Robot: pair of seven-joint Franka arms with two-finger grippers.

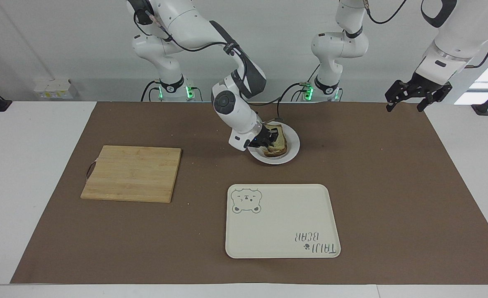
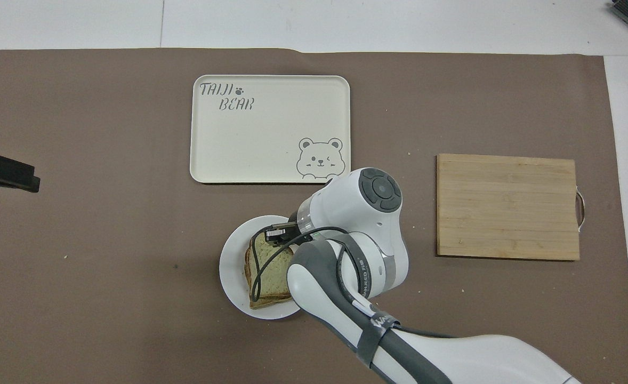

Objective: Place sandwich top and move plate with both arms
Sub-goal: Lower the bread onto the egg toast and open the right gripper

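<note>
The small white plate (image 1: 294, 151) sits on the brown mat toward the robots; it also shows in the overhead view (image 2: 232, 277). The sandwich top (image 1: 279, 141) lies flat on a lower bread slice on the plate and shows from above (image 2: 272, 271). My right gripper (image 1: 268, 139) is low at the slice's edge toward the right arm's end, shut on it; from above (image 2: 278, 238) the arm hides part of the plate. My left gripper (image 1: 409, 103) hangs open and empty in the air over the mat's edge at the left arm's end (image 2: 6, 173), waiting.
A cream rectangular tray (image 1: 281, 225) with a bear drawing lies farther from the robots than the plate (image 2: 271, 133). A bamboo cutting board (image 1: 132, 173) lies toward the right arm's end (image 2: 507, 206).
</note>
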